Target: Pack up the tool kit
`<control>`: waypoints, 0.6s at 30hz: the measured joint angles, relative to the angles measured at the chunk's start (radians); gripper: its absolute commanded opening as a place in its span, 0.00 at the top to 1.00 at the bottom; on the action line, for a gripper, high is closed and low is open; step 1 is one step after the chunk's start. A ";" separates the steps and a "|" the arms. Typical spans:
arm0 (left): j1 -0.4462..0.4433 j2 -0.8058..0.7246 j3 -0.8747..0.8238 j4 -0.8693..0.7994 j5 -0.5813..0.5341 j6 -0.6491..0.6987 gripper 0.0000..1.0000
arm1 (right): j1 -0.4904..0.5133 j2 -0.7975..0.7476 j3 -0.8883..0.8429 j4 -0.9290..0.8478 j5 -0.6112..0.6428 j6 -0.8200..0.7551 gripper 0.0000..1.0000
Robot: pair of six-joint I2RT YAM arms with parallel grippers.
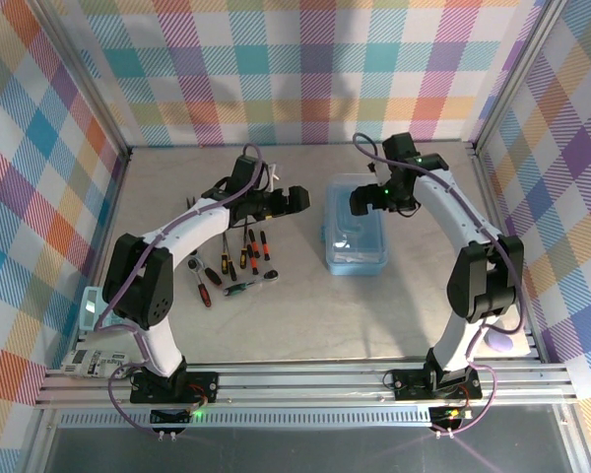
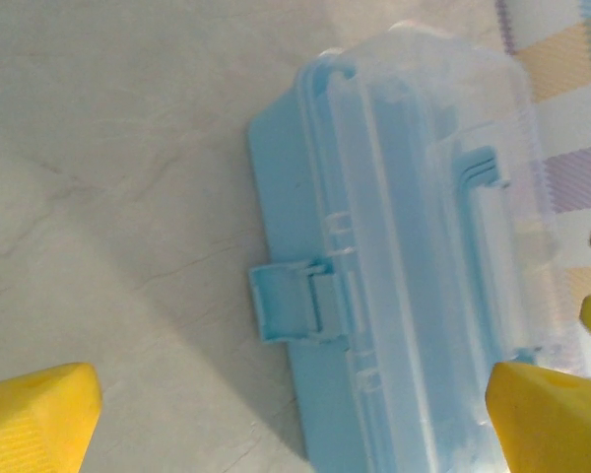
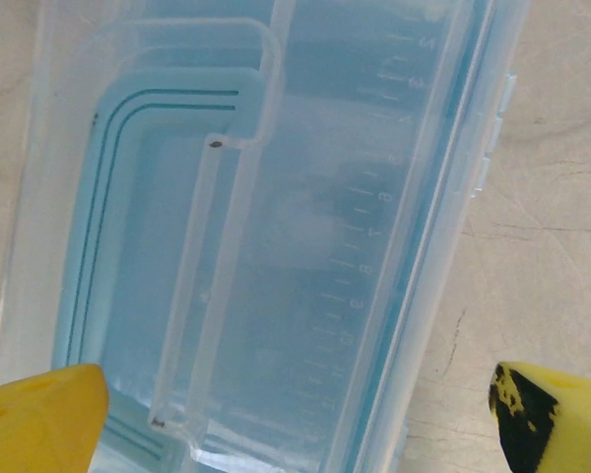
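Yellow fingertips (image 3: 39,414) of the right gripper (image 3: 295,414) stand spread wide, holding nothing, directly over the light-blue box (image 3: 276,197); the left gripper (image 2: 294,419), likewise spread and empty, hovers beside its latch (image 2: 295,305).

**Both grippers open, wrists turned inward**

White-and-black left arm (image 1: 192,219) reaches fwd, elbow bent, wrist angled right. Its yellow-fingered left gripper (image 1: 294,200) (image 2: 291,424) has jaws wide apart. White-and-black right arm (image 1: 451,207) mirrors it. The yellow-fingered right gripper (image 1: 360,202) (image 3: 295,414) faces left, jaws also spread wide.
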 measured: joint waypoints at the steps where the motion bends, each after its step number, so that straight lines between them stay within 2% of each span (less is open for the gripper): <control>1: 0.000 0.000 -0.001 -0.019 -0.009 0.004 0.00 | 0.000 0.008 -0.006 0.006 0.000 0.002 0.01; 8: 0.000 0.000 -0.002 -0.065 -0.022 0.023 0.00 | 0.000 0.055 -0.047 0.049 -0.020 0.007 0.02; 15: 0.000 0.000 -0.002 -0.071 -0.021 0.025 0.00 | 0.000 0.061 -0.050 0.072 -0.042 0.031 0.33; 18: 0.000 0.000 -0.002 -0.071 -0.021 0.025 0.00 | 0.000 0.058 -0.050 0.075 -0.048 0.033 0.41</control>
